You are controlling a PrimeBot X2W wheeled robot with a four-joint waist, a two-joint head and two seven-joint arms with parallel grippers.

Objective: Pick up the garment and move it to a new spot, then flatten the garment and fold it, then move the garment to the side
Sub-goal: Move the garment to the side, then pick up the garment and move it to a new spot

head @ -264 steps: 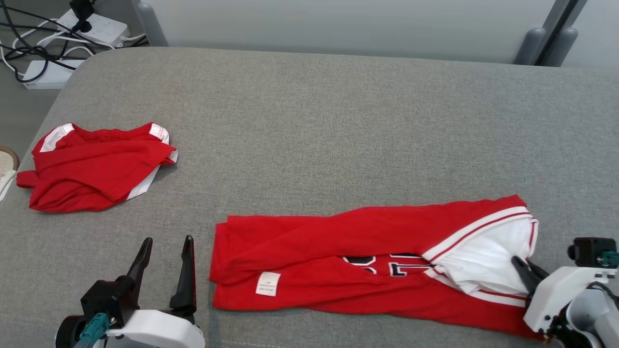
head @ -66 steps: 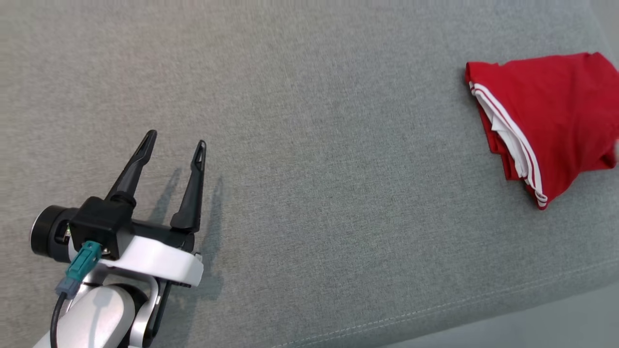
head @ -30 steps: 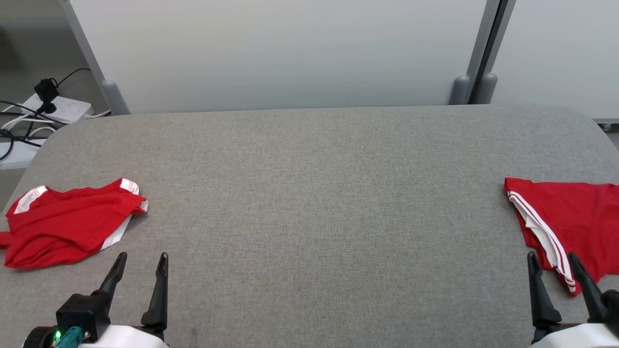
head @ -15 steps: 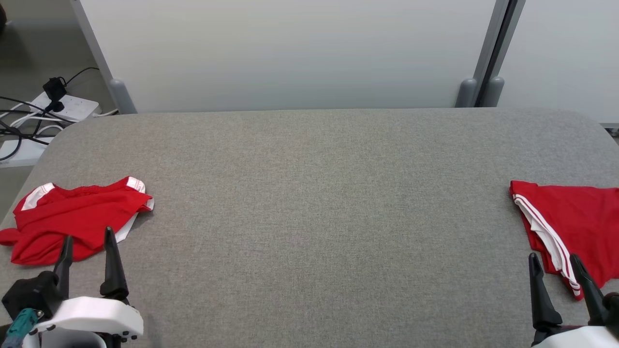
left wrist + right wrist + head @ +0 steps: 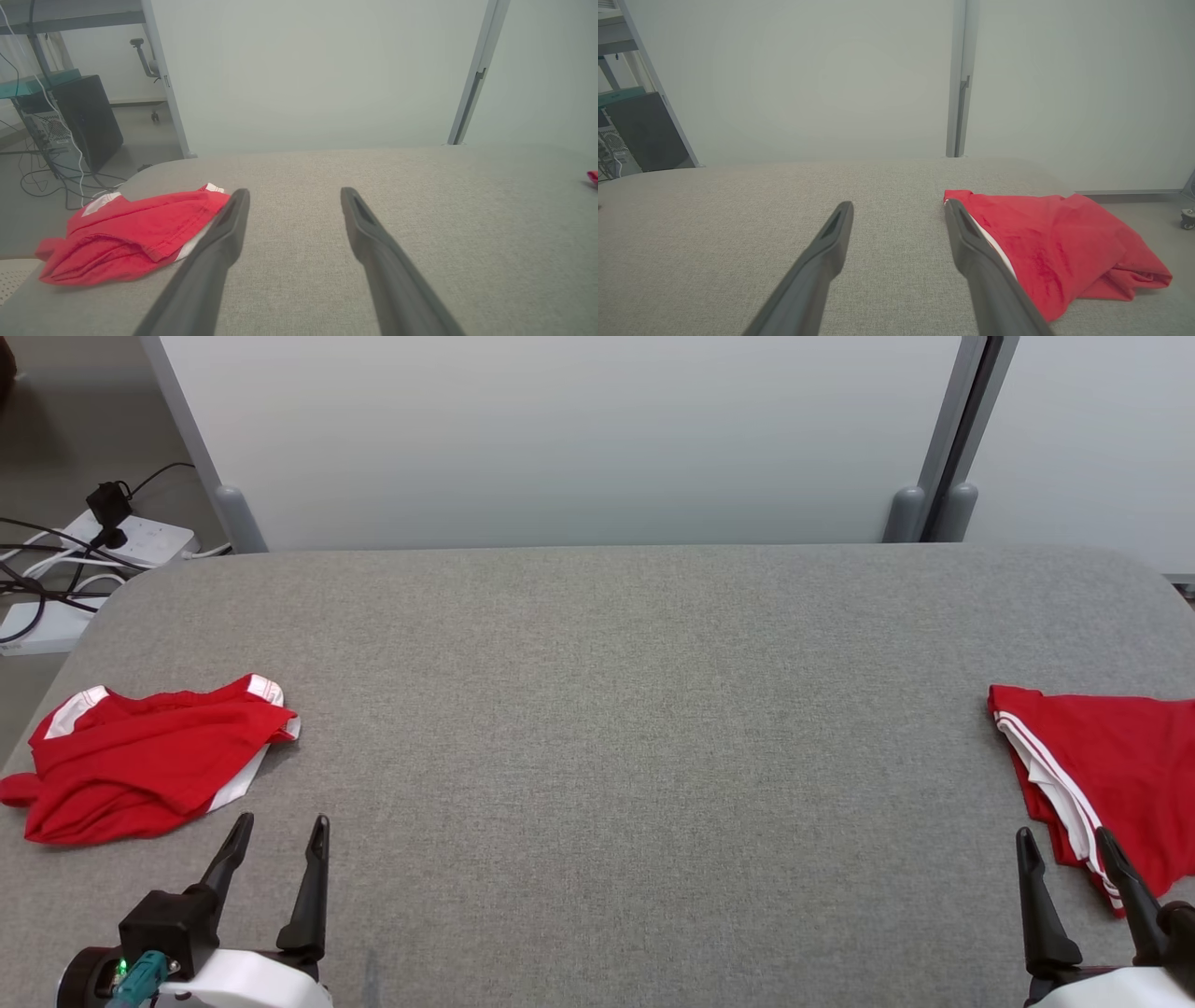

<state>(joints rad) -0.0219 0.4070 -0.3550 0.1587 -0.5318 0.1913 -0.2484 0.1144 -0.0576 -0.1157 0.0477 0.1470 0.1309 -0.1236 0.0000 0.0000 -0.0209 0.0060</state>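
1. Two red garments lie on the grey table (image 5: 607,709). A folded garment (image 5: 1111,775) is at the table's right end and a crumpled garment (image 5: 140,761) at its left end, with the table's middle bare between them.
2. The folded garment, its white-striped edge turned toward the table's middle, looks like the piece the task concerns. Its compact shape and its place at the table's end suggest that picking up, flattening, folding and setting aside are all done.
3. On that reading little or nothing is left for this piece. The crumpled garment is unflattened and may be next, though the pictures do not settle that.
4. The left tool (image 5: 282,821) hovers over the table's near edge, its two dark fingers spread wide and holding nothing. The crumpled garment is near it, farther up the table and toward the left end, and apart from it.
5. The right tool (image 5: 1064,835) stands at the table's near right corner, fingers spread and empty. The folded garment's striped edge is just beside its outer finger, and they do not touch.
6. Some seconds earlier this garment lay as a long strip along the table's near edge, with the right tool at its white-trimmed end. Half a second earlier the left tool stood farther toward the table's left end, its fingers reaching the crumpled garment's near edge. It has since drawn clear, and that garment's shape is unchanged.
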